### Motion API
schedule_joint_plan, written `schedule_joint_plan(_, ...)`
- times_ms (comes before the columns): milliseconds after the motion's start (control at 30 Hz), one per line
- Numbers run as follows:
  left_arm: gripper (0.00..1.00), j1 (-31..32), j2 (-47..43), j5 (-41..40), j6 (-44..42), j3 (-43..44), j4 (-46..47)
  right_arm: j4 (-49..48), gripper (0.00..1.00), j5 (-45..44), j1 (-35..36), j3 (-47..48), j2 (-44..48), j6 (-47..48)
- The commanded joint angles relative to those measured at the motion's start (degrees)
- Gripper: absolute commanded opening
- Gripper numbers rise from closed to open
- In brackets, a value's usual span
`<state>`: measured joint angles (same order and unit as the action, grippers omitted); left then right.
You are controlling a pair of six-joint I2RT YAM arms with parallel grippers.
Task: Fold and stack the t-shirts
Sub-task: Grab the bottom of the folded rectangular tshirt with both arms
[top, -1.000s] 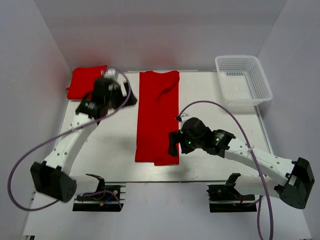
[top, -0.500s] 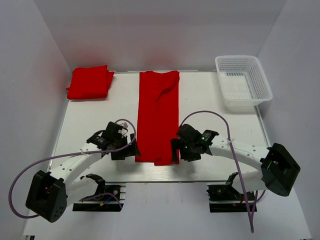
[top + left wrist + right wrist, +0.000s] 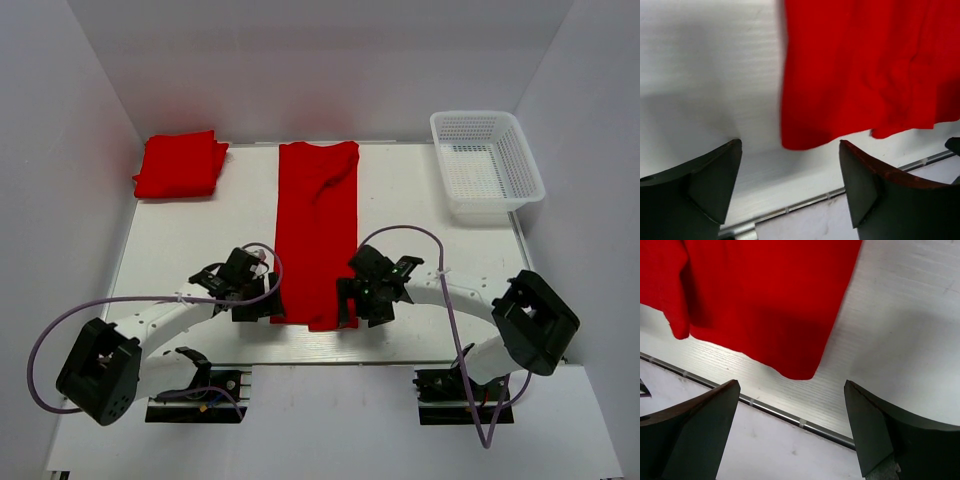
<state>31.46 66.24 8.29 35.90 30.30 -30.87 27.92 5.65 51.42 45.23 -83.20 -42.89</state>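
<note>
A red t-shirt (image 3: 316, 225) lies folded into a long strip down the middle of the table, collar at the far end. A second red t-shirt (image 3: 179, 165) lies folded at the far left corner. My left gripper (image 3: 268, 306) is open and empty, just left of the strip's near-left corner (image 3: 800, 142). My right gripper (image 3: 350, 303) is open and empty, just right of the strip's near-right corner (image 3: 800, 372). Both hover low over the table near its front edge.
A white mesh basket (image 3: 486, 167) stands at the far right corner. The table's metal front rail (image 3: 780, 412) runs just below the shirt's hem; it also shows in the left wrist view (image 3: 805, 201). White walls close in on three sides.
The left arm has swung from the far-left stack down to the strip's near-left corner. The right gripper has shifted slightly to the near-right corner. The shirts have not moved.
</note>
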Motion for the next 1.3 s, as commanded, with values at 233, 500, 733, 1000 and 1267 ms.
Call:
schedule_joint_plan(233,0.67,3.0,2.7,-1.1,0.7,-1.7,5.1,-3.8,0.79,5.7,-2.2,1.3,-3.9,2.4)
schedule_joint_plan(500,0.48,4.7,1.6,0.2,2.4,-4.5,4.6,-5.4,0.44,7.4,-3.3,-0.3,-5.1,2.1)
schedule_joint_plan(733,0.04,5.3,1.1,-1.0,3.7,-5.4,3.7,-6.3,0.02,8.2,-3.9,0.2,-6.3,3.8)
schedule_joint_plan(1000,0.00,5.8,-3.9,-1.6,4.3,-0.3,1.8,-6.6,0.00,4.5,-3.7,-0.1,-0.1,4.6)
schedule_joint_plan(1267,0.00,4.7,-3.2,-2.8,3.7,7.6,0.6,-6.9,0.00,2.5,-4.0,2.4,4.2,6.0)
